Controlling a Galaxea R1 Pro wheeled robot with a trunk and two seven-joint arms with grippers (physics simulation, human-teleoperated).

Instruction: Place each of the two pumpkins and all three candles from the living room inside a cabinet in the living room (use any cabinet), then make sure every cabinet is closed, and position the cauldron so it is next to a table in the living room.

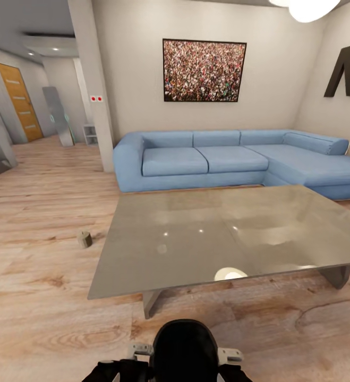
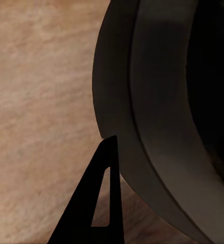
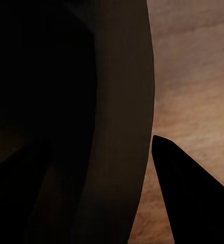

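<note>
I hold the black cauldron (image 1: 185, 347) low in front of me, over the wood floor just short of the table's near edge. Each gripper straddles its rim: my left gripper (image 2: 142, 147) has one finger (image 2: 99, 203) outside the dark wall (image 2: 158, 101), and my right gripper (image 3: 99, 142) has one finger (image 3: 188, 193) outside the wall (image 3: 122, 76). The large glossy grey table (image 1: 212, 233) stands ahead with a bare top. One beige-grey candle (image 1: 84, 239) sits on the floor off the table's left edge. The pumpkins and the cabinet are out of view.
A blue corner sofa (image 1: 222, 159) runs behind the table along the far wall and right side. Open plank floor (image 1: 42, 212) stretches left toward a hallway with an orange door (image 1: 19, 101). A wall pillar (image 1: 92, 79) stands left of the sofa.
</note>
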